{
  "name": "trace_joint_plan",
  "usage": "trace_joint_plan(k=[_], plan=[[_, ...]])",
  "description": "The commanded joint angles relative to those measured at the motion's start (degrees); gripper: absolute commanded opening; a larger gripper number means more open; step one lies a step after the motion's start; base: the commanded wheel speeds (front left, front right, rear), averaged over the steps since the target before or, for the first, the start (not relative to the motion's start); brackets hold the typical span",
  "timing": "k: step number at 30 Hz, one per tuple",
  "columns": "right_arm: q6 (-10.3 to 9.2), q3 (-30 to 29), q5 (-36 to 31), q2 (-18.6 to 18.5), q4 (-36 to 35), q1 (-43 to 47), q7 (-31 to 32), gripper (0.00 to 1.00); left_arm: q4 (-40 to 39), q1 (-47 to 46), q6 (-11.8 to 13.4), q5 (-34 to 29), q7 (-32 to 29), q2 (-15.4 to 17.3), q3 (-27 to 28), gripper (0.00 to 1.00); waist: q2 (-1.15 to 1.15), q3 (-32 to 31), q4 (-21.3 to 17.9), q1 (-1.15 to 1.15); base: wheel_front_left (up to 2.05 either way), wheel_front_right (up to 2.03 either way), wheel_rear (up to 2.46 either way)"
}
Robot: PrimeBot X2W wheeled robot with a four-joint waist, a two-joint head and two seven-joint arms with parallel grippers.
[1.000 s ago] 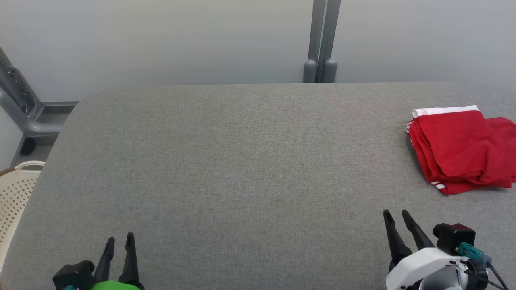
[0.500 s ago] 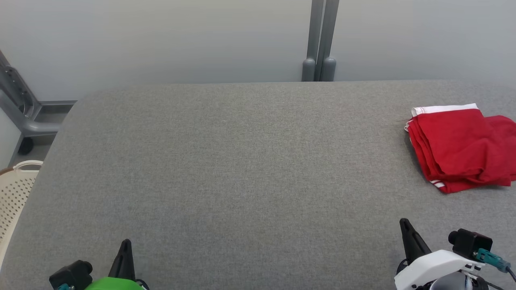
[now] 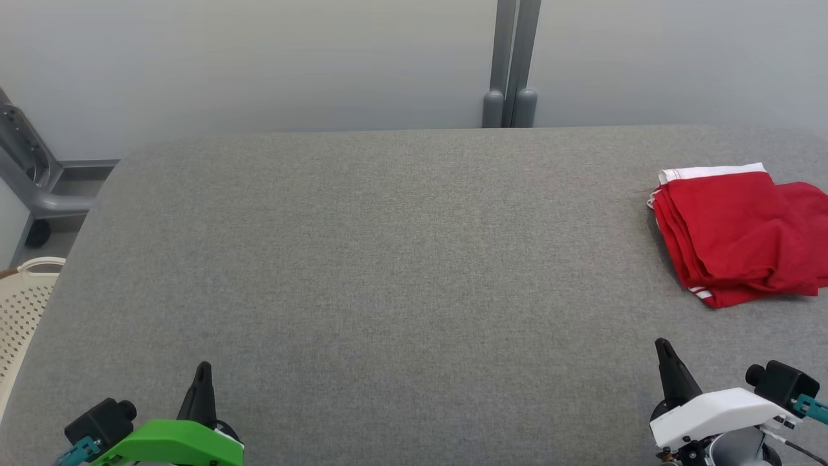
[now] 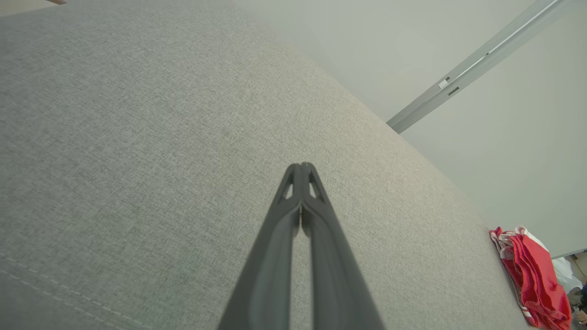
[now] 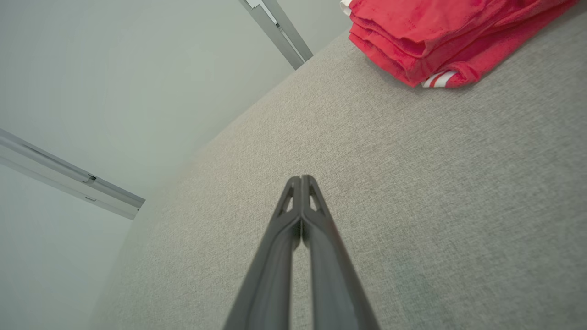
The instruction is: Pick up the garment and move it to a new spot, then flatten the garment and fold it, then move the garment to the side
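A folded red garment (image 3: 737, 233) with white trim lies at the right side of the grey table (image 3: 388, 259), partly cut off by the head view's right edge. It also appears far off as the red garment (image 4: 534, 275) in the left wrist view and close by as the red garment (image 5: 440, 32) in the right wrist view. My left gripper (image 3: 203, 370) hovers at the table's near left, shut and empty; its tips (image 4: 301, 166) meet. My right gripper (image 3: 662, 344) is at the near right, a short way in front of the garment, shut and empty, with its tips (image 5: 301, 178) together.
A cream perforated basket (image 3: 22, 310) stands off the table's left edge. A grey metal frame (image 3: 29, 175) sits at the back left, and a grey post (image 3: 510, 65) rises behind the table against the pale wall.
Both grippers went from open to shut. Both arms moved a little and turned on their wrists. The camera shifted slightly.
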State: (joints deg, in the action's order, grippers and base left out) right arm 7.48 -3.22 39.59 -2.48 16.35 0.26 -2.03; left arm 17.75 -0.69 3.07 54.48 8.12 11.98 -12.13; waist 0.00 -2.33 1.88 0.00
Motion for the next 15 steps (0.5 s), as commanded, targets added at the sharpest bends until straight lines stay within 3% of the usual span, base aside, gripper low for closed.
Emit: trace_joint_plan(k=[1,15], plan=[[0.0,-0.63,2.65,-0.24,-1.07,-1.75,0.47,0.0,-0.37,-2.24,-0.7,1.99,-0.56,0.01,1.06,0.0,0.0,0.05,-0.04,0.0,0.0,0.0,0.0],[0.01,-2.52,12.85,-0.31,-1.41,-2.82,2.45,0.0,0.34,-4.57,-2.76,9.57,-3.12,-1.87,3.49,0.0,0.0,0.42,-0.31,0.0,0.0,0.0,0.0]])
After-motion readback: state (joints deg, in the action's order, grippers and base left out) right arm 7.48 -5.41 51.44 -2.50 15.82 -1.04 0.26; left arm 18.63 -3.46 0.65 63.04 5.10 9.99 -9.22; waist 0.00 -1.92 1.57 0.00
